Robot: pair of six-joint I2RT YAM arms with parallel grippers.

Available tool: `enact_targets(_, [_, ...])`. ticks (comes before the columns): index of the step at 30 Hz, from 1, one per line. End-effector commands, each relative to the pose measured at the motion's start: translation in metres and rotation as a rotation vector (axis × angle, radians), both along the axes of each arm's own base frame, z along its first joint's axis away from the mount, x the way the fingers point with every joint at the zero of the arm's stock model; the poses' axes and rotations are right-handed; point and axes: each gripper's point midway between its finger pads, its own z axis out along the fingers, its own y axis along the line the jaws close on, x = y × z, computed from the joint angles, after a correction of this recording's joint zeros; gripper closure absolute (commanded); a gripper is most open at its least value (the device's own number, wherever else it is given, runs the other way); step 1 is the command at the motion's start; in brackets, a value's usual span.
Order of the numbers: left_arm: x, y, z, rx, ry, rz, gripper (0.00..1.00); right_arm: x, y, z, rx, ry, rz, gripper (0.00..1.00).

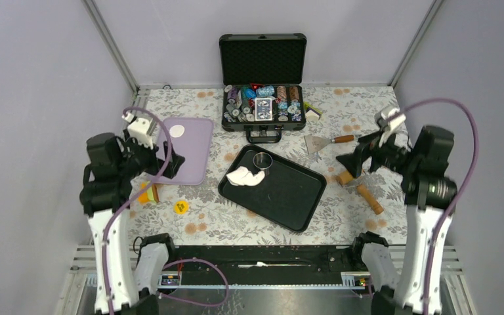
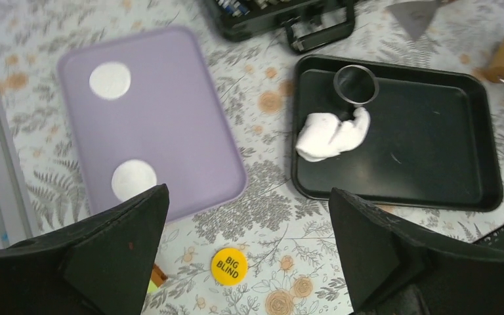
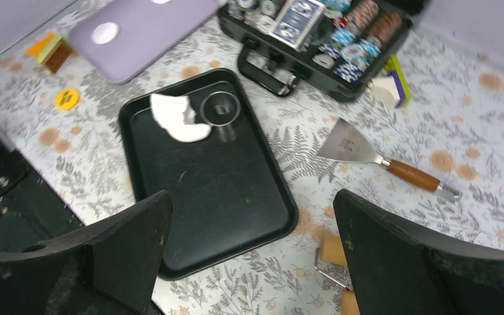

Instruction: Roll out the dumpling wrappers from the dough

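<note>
Two small, round white dumpling wrappers (image 2: pixel 110 80) lie apart on a lilac rectangular tray (image 2: pixel 170 118), left of a black rectangular tray (image 2: pixel 433 151) on the floral-patterned bench (image 1: pixel 367 105). In the black tray's far left corner, a crumpled lump of white dough (image 2: pixel 331 134) touches a round steel ring cutter (image 2: pixel 336 85). Either side of the black tray, the left pincer (image 2: pixel 248 197) and the right pincer (image 3: pixel 252 197) hover with jaws spread wide, gripping nothing.

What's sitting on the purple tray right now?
Two dumpling wrappers, one near each end, apart. Nothing else shows on the purple tray, though the left gripper covers its near corner.
</note>
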Motion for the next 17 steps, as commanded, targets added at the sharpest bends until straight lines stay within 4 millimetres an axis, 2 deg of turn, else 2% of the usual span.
enact_targets(1, [-0.030, -0.030, 0.021, 0.008, -0.163, -0.195, 0.01, -0.068, 0.035, 0.015, 0.028, -0.154, 0.160, 0.01])
enact_targets(2, [-0.035, -0.033, 0.022, 0.013, -0.183, -0.213, 0.01, -0.083, 0.040, 0.022, 0.028, -0.204, 0.173, 0.01])
enact_targets(4, [-0.043, -0.038, 0.024, 0.013, -0.211, -0.247, 0.01, -0.113, 0.054, 0.030, 0.047, -0.185, 0.268, 0.01])
enact_targets(8, [-0.057, -0.050, 0.017, 0.000, -0.195, -0.334, 0.01, -0.157, 0.081, 0.041, 0.182, -0.184, 0.479, 0.01])
enact_targets(12, [-0.067, -0.051, 0.011, 0.020, -0.166, -0.364, 0.01, -0.174, 0.088, 0.034, 0.191, -0.243, 0.560, 0.01])
enact_targets(17, [-0.080, -0.059, 0.000, 0.020, -0.171, -0.438, 0.01, -0.172, 0.088, 0.029, 0.207, -0.256, 0.577, 0.01])
